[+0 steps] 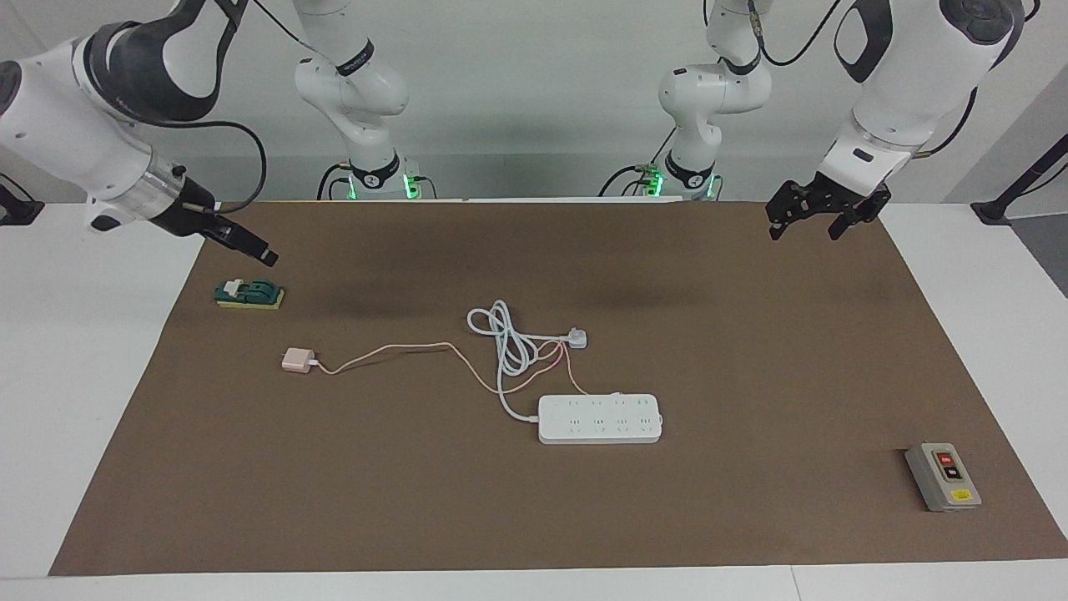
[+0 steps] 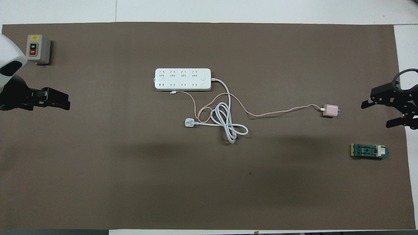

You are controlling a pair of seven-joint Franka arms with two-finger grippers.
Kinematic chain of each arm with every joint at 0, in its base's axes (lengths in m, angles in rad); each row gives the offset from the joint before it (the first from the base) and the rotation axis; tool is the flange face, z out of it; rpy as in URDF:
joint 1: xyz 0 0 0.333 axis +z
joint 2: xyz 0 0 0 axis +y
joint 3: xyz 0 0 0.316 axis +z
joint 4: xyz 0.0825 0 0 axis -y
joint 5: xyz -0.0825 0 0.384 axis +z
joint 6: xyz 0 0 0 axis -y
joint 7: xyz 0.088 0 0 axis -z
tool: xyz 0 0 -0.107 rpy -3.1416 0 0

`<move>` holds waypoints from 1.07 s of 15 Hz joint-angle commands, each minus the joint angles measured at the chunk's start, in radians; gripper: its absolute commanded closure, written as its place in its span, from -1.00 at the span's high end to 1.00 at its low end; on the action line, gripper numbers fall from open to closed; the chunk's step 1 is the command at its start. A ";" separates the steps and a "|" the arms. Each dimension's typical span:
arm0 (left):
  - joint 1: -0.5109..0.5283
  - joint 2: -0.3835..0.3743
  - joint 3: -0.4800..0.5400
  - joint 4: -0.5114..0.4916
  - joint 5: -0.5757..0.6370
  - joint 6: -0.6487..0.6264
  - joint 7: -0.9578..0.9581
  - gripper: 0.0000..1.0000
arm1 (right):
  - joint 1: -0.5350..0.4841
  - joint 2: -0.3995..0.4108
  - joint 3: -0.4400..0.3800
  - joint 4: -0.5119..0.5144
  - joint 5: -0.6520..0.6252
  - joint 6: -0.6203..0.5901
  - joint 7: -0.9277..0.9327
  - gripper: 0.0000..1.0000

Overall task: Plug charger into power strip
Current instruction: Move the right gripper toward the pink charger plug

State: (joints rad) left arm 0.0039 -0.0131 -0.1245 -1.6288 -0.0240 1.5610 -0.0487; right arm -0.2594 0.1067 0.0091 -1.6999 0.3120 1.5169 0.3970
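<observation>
charger (image 1: pixel 294 361) sits well apart from the power strip (image 1: pixel 599 419); looks light and rigid, grab the cube's flat sides, not the floppy cable; left gripper (image 1: pixel 827 219) and right gripper (image 2: pixel 390 111) both wide, empty

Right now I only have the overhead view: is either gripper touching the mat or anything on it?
Observer: No. The facing view shows the right gripper hanging in the air near the green fixture, clear of it.
Operator: And the left one?
Observer: The left gripper is also raised, over the left side of the mat. Its jaws are open and empty.
Operator: Anything lit at the arm bases?
Observer: Yes, green lights glow at both bases.
</observation>
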 commanded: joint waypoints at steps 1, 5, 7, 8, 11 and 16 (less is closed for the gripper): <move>-0.001 -0.013 0.003 -0.014 -0.008 -0.010 -0.002 1.00 | -0.049 0.048 0.011 -0.007 0.109 0.019 0.181 1.00; -0.001 -0.013 0.002 -0.014 -0.008 -0.013 -0.002 1.00 | -0.124 0.041 0.009 -0.133 0.246 0.058 0.293 1.00; -0.001 -0.013 0.002 -0.014 -0.008 -0.013 -0.002 1.00 | -0.132 0.031 0.009 -0.187 0.289 0.095 0.324 1.00; -0.001 -0.013 0.003 -0.014 -0.008 -0.013 -0.002 1.00 | -0.135 0.030 0.008 -0.214 0.326 0.111 0.338 1.00; -0.001 -0.013 0.003 -0.014 -0.008 -0.013 -0.002 1.00 | -0.207 0.132 0.009 -0.211 0.393 0.109 0.280 1.00; -0.001 -0.013 0.002 -0.014 -0.008 -0.003 -0.002 1.00 | -0.210 0.212 0.008 -0.207 0.463 0.172 0.227 1.00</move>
State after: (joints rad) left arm 0.0040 -0.0131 -0.1246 -1.6290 -0.0240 1.5570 -0.0487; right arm -0.4636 0.3034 0.0063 -1.9107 0.7443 1.6620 0.6403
